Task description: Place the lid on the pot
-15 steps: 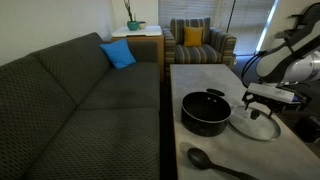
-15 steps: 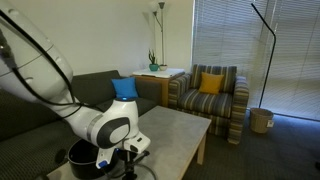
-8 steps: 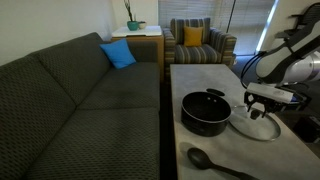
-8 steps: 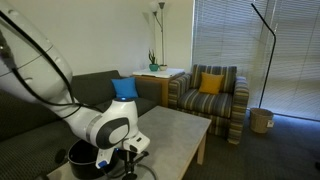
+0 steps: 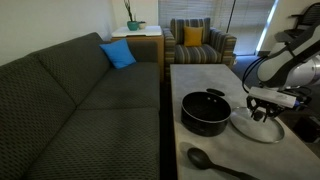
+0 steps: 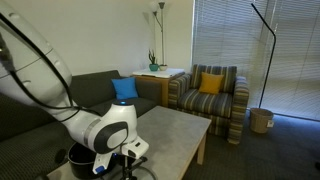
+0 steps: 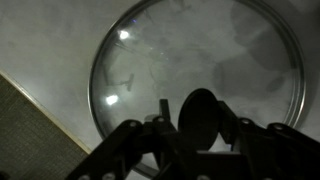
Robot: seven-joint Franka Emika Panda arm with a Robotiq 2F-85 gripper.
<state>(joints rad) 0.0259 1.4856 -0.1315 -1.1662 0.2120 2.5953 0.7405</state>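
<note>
The lid (image 7: 170, 50), clear glass with a thin metal rim, lies flat on the pale table, to the right of the pot in an exterior view (image 5: 258, 127). Its dark knob (image 7: 203, 115) stands between my fingers in the wrist view. My gripper (image 7: 196, 118) reaches straight down over the lid's middle (image 5: 262, 112) and is closing on the knob, a finger to each side. The squat black pot (image 5: 205, 112) stands uncovered beside the lid, almost against it. In an exterior view the arm hides the lid, and only part of the pot (image 6: 80, 157) shows.
A black plastic spoon (image 5: 215, 162) lies on the table in front of the pot. A dark grey sofa (image 5: 80, 100) runs along one long side of the table (image 5: 200, 75). A striped armchair (image 5: 198, 42) stands beyond the far end. The lid lies close to the table's edge.
My jaws have gone from wide open to half open, still closing round the lid's knob. The lid and the pot have not moved.
</note>
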